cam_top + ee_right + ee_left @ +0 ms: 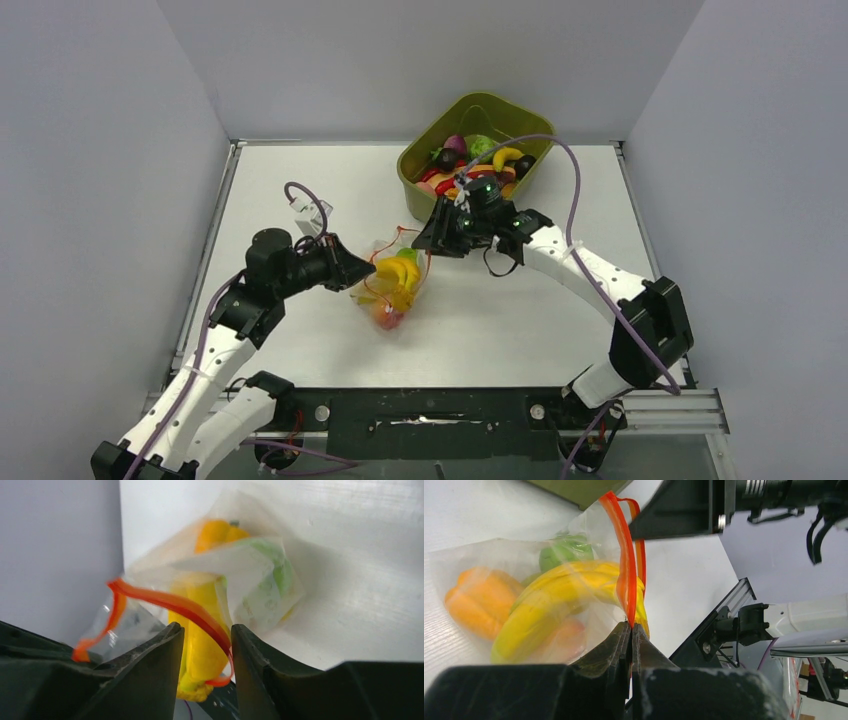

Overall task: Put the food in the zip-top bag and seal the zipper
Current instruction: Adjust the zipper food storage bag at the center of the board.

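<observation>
White tabletop (300,200), grey walls: the zip-top bag (392,285) lies near the green tub (425,180), on its arm-base side, with bananas (559,592), pepper (479,600) and lime (564,552) inside. Left gripper (631,630) pinches the zipper (625,555) tight; right gripper (206,630) has its jaws parted, the orange-red strip crossing between them.

Tub (410,190) near rim hidden behind right arm (580,265) (top view), pinkish food (569,641) blurred inside bag (464,550)

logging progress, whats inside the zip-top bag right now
Through the clear zip-top bag show yellow bananas, an orange pepper, a green lime and a peach-coloured piece. Anything beneath the bananas is covered.
</observation>
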Controlling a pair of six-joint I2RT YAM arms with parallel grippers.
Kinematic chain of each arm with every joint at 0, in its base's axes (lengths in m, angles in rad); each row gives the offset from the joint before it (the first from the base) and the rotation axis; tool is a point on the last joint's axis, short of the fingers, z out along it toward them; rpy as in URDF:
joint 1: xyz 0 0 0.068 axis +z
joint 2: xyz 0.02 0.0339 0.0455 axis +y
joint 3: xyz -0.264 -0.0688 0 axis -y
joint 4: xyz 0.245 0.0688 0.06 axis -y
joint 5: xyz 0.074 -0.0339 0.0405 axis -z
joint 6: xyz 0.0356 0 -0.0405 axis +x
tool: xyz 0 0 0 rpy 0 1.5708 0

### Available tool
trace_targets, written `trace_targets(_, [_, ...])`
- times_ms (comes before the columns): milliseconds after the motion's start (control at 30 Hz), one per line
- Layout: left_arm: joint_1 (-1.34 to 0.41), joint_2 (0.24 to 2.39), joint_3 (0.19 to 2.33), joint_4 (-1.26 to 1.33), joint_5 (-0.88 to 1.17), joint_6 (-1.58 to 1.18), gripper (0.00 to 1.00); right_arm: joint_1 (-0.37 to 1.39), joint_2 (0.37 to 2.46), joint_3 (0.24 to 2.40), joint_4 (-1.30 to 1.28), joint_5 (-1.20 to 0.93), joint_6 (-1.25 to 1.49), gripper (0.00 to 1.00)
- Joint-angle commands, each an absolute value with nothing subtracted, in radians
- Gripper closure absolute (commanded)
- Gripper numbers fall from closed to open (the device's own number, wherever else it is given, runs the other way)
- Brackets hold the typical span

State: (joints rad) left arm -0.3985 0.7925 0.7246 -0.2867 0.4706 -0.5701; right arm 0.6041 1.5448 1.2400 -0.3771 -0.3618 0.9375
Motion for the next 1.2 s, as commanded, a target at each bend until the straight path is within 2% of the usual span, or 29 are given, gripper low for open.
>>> trace_targets(0, [-0.399,0.811,0.745,-0.172,0.474,-0.59,1.0,0.707,1.432,1.121,-0.403,-0.256,0.937,0.58])
trace_targets(233, [-0.398,0.819,0.725,-0.164,0.46,-0.586,1.0,0.771,1.308,0.998,-0.397,-0.109,1.096,0.49])
trace_targets(300, [-0.399,0.812,0.716,-0.156,0.443,-0.59,1.0,0.776,1.299,1.014,-0.487,-0.057,1.207,0.49])
trace_targets(433, [-0.397,0.8,0.707,-0.16,0.426,-0.583,1.0,0.805,1.307,1.061,-0.566,-0.025,1.188,0.5])
trace_targets(567, [-0.397,0.795,0.707,-0.166,0.42,-0.575,1.0,0.829,1.269,1.008,-0.419,-0.105,0.903,0.43])
trace_targets(633, [-0.397,0.794,0.712,-0.166,0.422,-0.572,1.0,0.869,1.222,0.985,-0.395,-0.045,0.77,0.38])
trace_targets(733, [-0.398,0.793,0.715,-0.165,0.431,-0.573,1.0,0.911,1.173,0.955,-0.313,-0.068,0.571,0.28])
trace_targets(833, [-0.398,0.791,0.715,-0.159,0.441,-0.575,1.0,0.997,1.153,0.937,-0.228,-0.06,0.398,0.24])
trace_targets(933, [-0.397,0.784,0.714,-0.16,0.442,-0.578,1.0,1.11,1.152,0.913,-0.152,-0.015,0.231,0.12])
trace_targets(1167, [-0.394,0.769,0.706,-0.156,0.445,-0.583,1.0,1.274,1.221,0.858,-0.019,0.131,-0.101,0.07])
